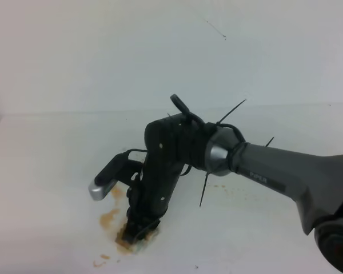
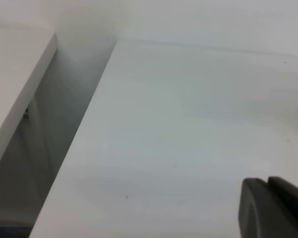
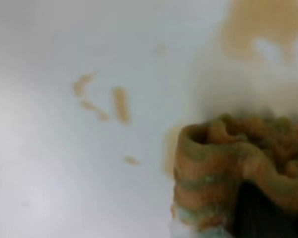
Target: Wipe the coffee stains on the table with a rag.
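Note:
My right gripper [image 1: 139, 226] reaches across to the left of the table [image 1: 51, 171] and points down, shut on the rag [image 1: 145, 235], which it presses on the surface. In the right wrist view the rag [image 3: 223, 163] is a lumpy wad soaked orange-brown with greenish edges, and a dark finger [image 3: 258, 215] shows under it. Coffee stains [image 1: 109, 217] lie left of the rag, with specks [image 1: 100, 260] nearer the front. Close up, small streaks [image 3: 120, 104] and a pale tan smear [image 3: 268, 25] show. Of the left gripper, only a dark finger [image 2: 268, 210] shows, over bare table.
The white wall [image 1: 103, 51] stands behind the table. In the left wrist view the table's left edge [image 2: 84, 134] drops into a gap next to a second white surface [image 2: 15, 84]. The right arm's grey forearm [image 1: 286, 180] spans the right half of the table.

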Action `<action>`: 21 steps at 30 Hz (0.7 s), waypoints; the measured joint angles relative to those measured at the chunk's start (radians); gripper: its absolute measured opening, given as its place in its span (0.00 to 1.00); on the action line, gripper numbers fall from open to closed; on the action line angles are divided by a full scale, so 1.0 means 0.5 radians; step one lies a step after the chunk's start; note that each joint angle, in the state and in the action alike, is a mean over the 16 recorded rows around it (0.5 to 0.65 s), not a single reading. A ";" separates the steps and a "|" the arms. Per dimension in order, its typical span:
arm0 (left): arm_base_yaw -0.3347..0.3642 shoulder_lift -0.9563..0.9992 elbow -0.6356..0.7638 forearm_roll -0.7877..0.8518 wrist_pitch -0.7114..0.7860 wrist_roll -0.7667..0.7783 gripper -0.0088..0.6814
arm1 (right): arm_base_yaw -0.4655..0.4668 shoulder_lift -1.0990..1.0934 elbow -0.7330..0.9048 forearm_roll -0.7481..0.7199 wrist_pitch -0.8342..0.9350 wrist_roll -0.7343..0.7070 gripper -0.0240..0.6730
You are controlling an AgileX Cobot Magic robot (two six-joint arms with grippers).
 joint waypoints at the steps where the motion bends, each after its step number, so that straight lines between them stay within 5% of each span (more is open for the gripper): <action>1: 0.000 0.000 0.000 0.000 0.000 0.000 0.01 | 0.019 0.001 0.000 0.011 -0.007 -0.003 0.04; 11: 0.000 0.000 0.000 0.000 0.000 0.000 0.01 | 0.151 0.025 -0.001 -0.071 -0.202 0.089 0.04; 21: 0.000 0.000 0.000 0.000 0.000 0.000 0.01 | 0.066 0.080 -0.085 -0.234 -0.367 0.221 0.04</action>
